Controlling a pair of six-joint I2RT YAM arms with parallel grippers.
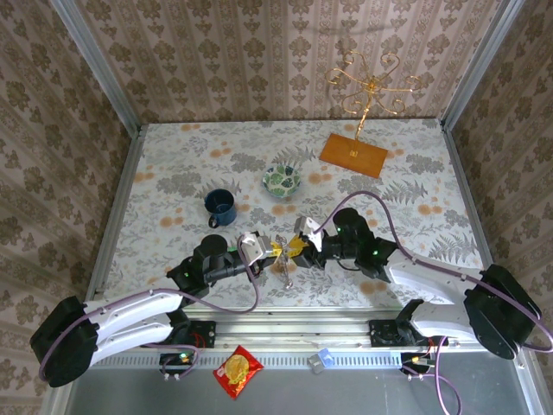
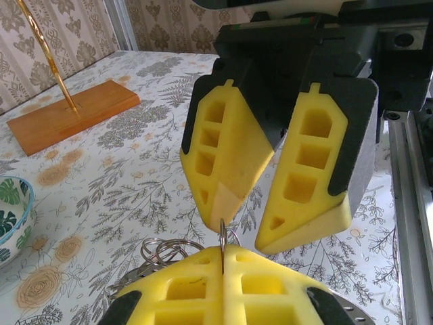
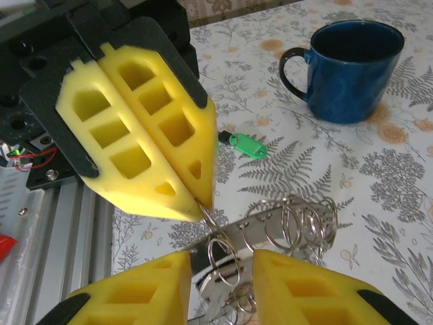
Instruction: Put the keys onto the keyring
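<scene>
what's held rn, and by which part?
Left gripper pinches the keyring by the rim of one wire ring. Right gripper is open, gripping nothing.

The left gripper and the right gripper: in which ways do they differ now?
The left gripper is shut, its pads pressed on a thin metal ring; the right gripper is open, with a clear gap. The left gripper holds the ring; the right gripper holds nothing that I can see. Both have yellow pads with cut-outs and meet tip to tip above the table.
</scene>
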